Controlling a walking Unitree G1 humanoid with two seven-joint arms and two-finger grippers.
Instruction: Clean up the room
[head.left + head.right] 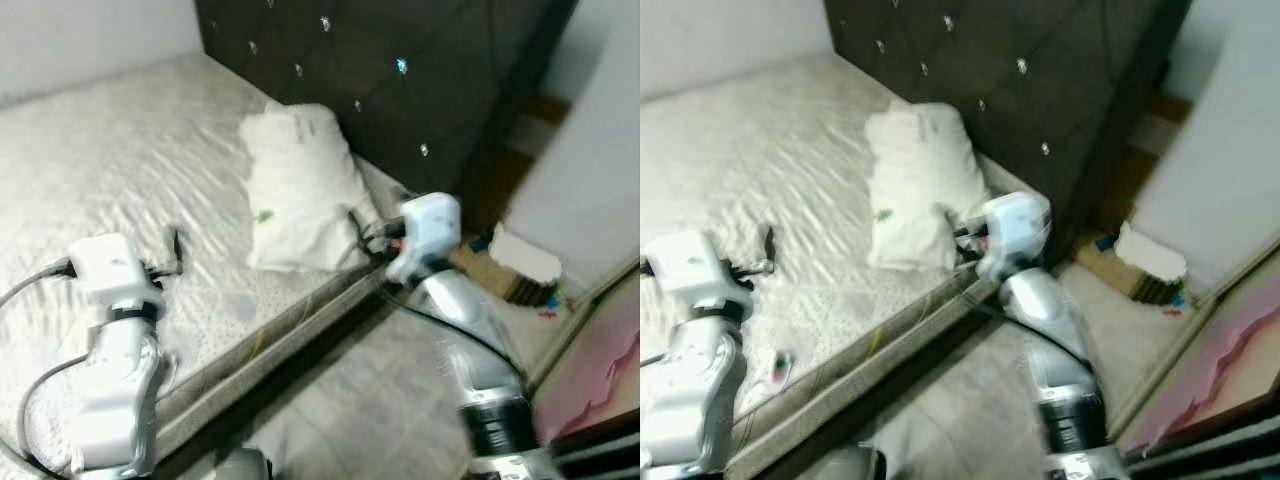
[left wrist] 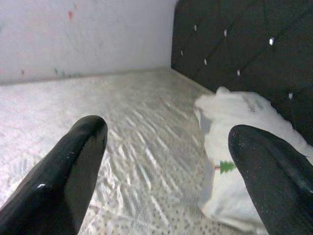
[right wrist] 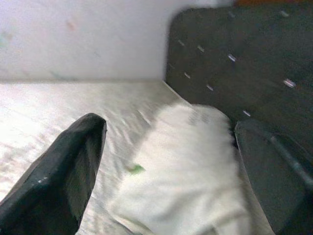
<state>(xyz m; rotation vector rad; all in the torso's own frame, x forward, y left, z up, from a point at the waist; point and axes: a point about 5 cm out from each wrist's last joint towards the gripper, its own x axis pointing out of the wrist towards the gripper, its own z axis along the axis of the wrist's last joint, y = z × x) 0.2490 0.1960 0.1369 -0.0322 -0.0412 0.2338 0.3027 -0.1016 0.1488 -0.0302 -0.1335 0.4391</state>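
A white pillow [image 1: 300,190] with a small green print lies on the bed [image 1: 110,160], against the dark tufted headboard [image 1: 400,70]. My right gripper [image 1: 362,232] is at the pillow's near corner by the bed edge; in the right wrist view its two black fingers [image 3: 58,176] stand wide apart with the pillow [image 3: 186,176] between and just ahead of them. My left gripper [image 1: 176,250] hovers over the mattress to the left of the pillow, open, with the pillow [image 2: 239,161] off to one side of its fingers [image 2: 63,181].
The grey floor [image 1: 370,410] runs beside the bed. Past the headboard sit a cardboard box and small clutter [image 1: 505,270] on the floor. A pale wall or door panel [image 1: 590,180] and a pink board [image 1: 600,370] stand at the right.
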